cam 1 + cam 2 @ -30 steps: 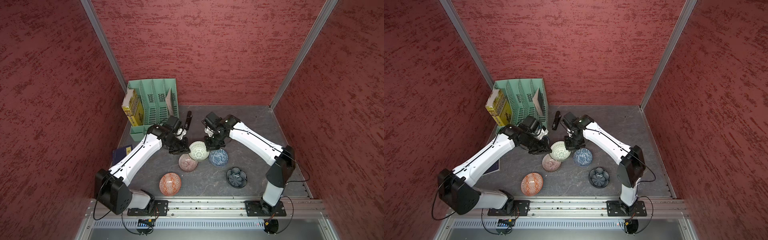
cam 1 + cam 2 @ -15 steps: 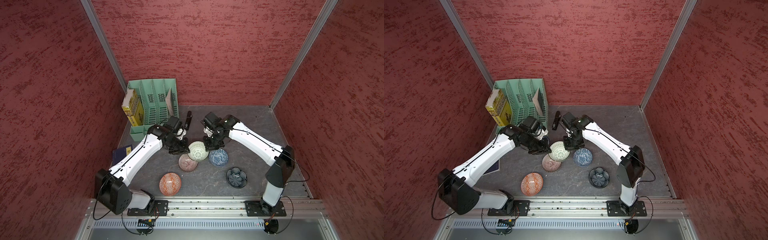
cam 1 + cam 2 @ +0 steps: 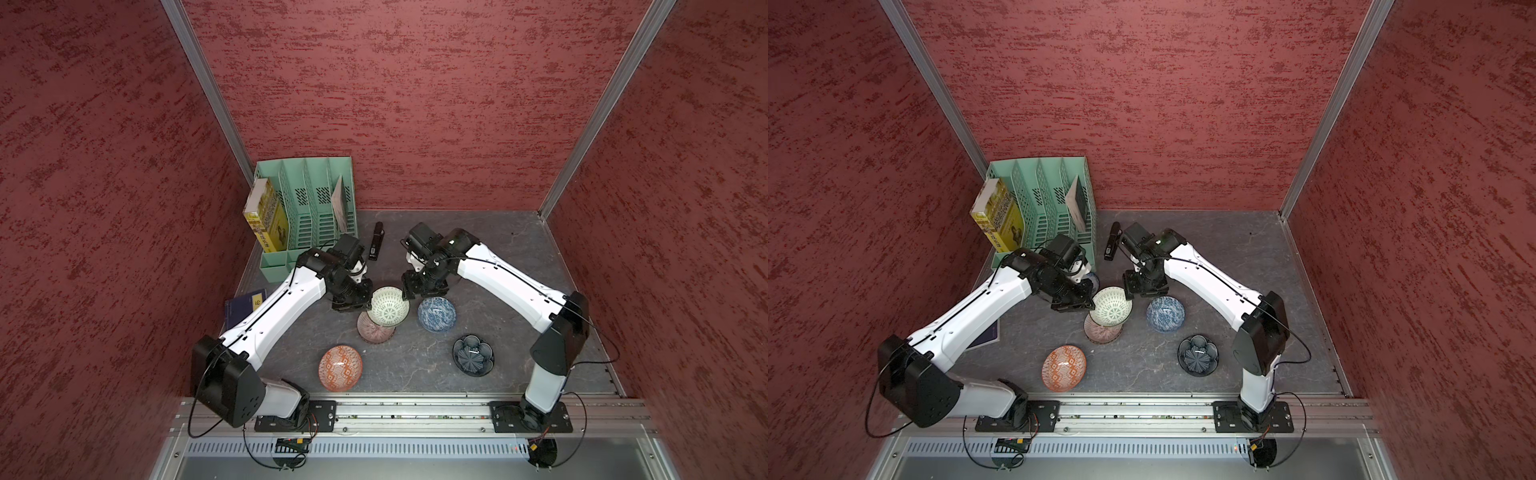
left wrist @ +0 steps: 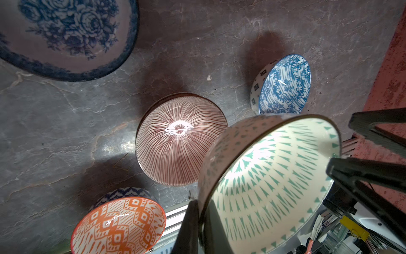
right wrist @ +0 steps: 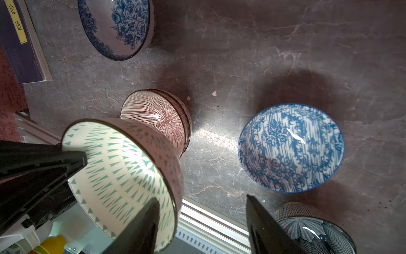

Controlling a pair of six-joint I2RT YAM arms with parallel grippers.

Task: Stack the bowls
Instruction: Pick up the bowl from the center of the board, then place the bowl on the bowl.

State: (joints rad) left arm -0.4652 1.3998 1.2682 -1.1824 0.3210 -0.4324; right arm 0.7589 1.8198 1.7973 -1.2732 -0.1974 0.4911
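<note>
cream bowl (image 3: 387, 306) w/ green triangles, tilted, rim in left tool (image 3: 367, 304)

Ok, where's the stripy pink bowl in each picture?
Top view: pink bowl below centre, partly hidden by the cream bowl.
Top view: same spot, under the cream bowl.
Left wrist: centre of the picture, mostly visible.
Right wrist: near centre, partly behind the cream bowl.
Landmark: the blue swirly bowl, its neighbour in every view.
</note>
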